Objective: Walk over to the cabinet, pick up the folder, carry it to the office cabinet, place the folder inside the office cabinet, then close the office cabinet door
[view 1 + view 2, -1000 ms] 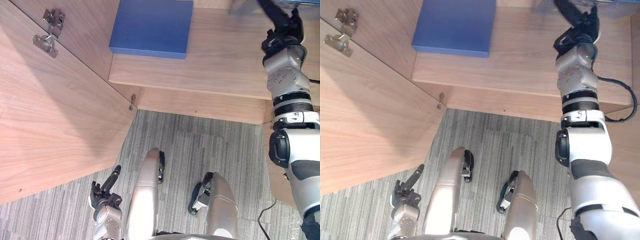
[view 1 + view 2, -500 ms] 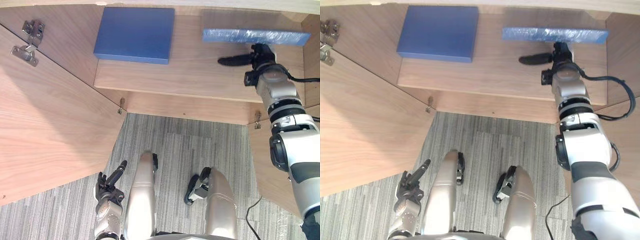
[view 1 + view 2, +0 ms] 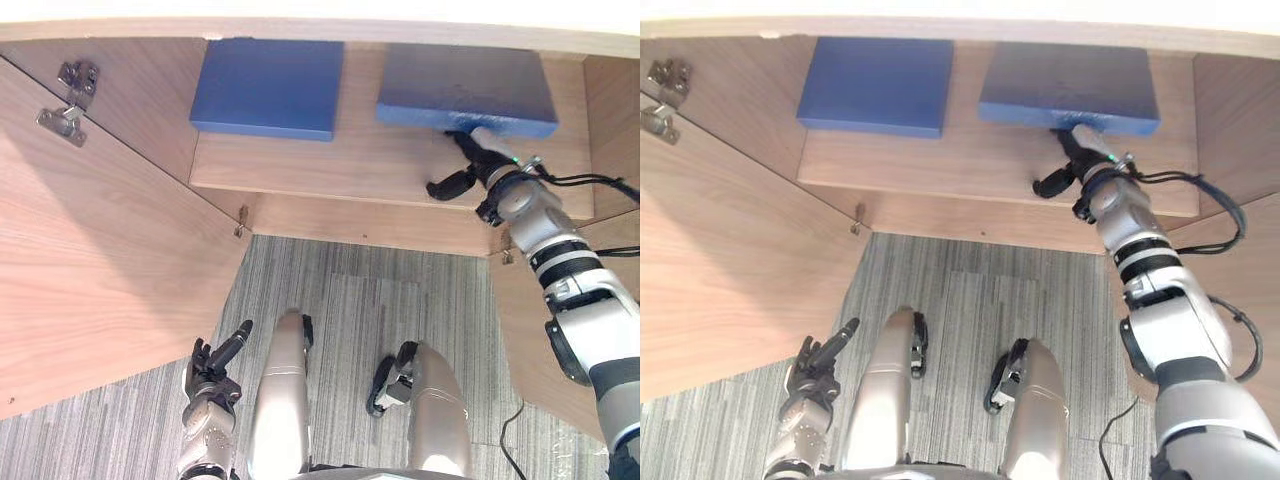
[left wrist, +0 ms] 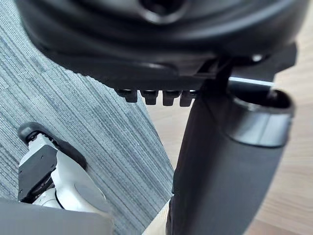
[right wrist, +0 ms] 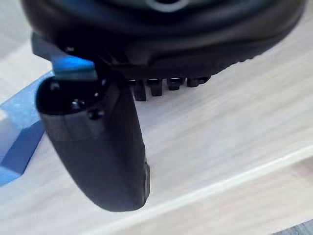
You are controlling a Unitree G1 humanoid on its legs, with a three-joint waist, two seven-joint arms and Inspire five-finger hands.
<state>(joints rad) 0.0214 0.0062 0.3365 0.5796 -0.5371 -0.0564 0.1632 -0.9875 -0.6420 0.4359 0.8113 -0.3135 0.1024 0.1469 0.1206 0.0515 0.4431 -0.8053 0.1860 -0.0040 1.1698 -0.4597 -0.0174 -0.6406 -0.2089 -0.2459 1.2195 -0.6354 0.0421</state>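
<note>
Folder (image 3: 465, 88), dark blue, lies flat on the right half of the shelf (image 3: 380, 165) inside the open wooden cabinet (image 3: 130, 100), with its front edge set back from the shelf's front edge. A wide cabinet door (image 3: 100, 270) stands swung open to the left of the shelf. Grey striped carpet (image 3: 360, 300) spreads below the shelf. A second blue folder (image 3: 268, 85) lies flat on the left half of the shelf, just beside the first but not touching it. The right hand (image 3: 480, 160) is over the shelf's right part. Its fingers reach straight to the front edge of the dark blue folder and meet it, while its thumb (image 3: 448, 185) sticks out sideways above bare shelf, off the folder. The left hand (image 3: 212, 368) hangs well below the shelf's left end, over the carpet, its fingers loose and holding nothing. A metal hinge (image 3: 65, 100) sits on the door, left of the shelf.
</note>
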